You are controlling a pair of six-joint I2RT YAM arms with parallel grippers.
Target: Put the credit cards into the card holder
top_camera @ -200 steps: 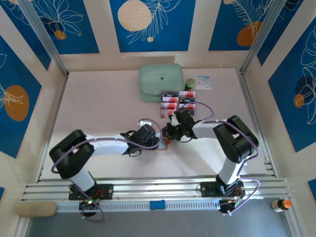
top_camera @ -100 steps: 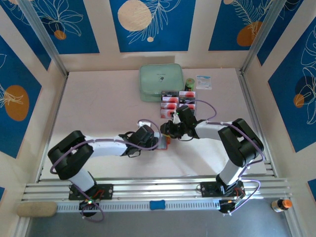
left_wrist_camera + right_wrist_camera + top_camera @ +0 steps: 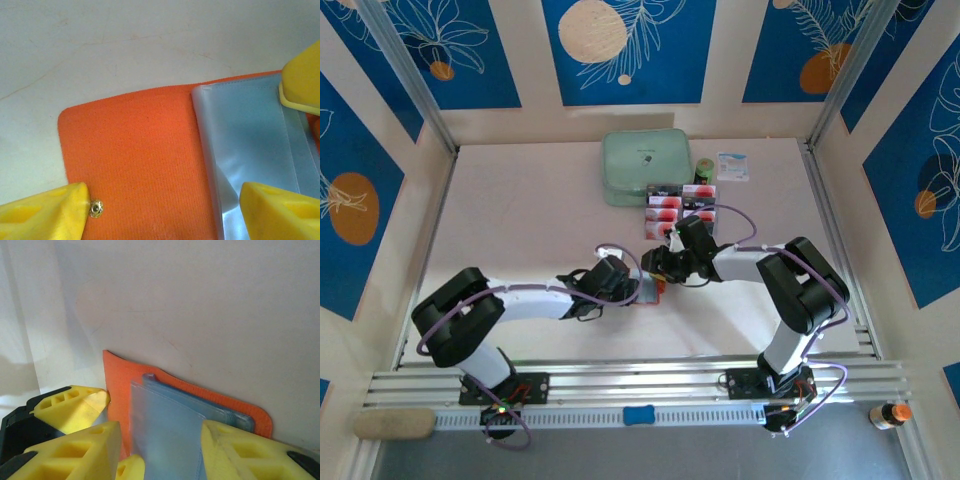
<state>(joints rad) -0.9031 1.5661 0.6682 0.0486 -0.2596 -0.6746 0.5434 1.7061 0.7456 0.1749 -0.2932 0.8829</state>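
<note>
The orange-red card holder (image 3: 140, 150) lies open on the table, its clear sleeves (image 3: 250, 140) spread over its right half. My left gripper (image 3: 165, 200) is open and straddles the orange flap, one fingertip beside the small snap. My right gripper (image 3: 160, 440) is open with the clear sleeves (image 3: 165, 430) standing between its fingers. In the top view both grippers meet over the card holder (image 3: 657, 288) at mid-table, the left gripper (image 3: 640, 291) from the left, the right gripper (image 3: 658, 268) from the right. The credit cards (image 3: 680, 208) lie in rows further back.
A mint-green case (image 3: 640, 167) sits at the back of the table, with a small green object (image 3: 704, 168) and a white packet (image 3: 733, 166) to its right. The cards rest in a clear tray just behind the right arm's wrist.
My right gripper has opened from shut, its fingers now apart around the sleeves. The left arm's elbow has shifted slightly; its gripper stays over the holder.
</note>
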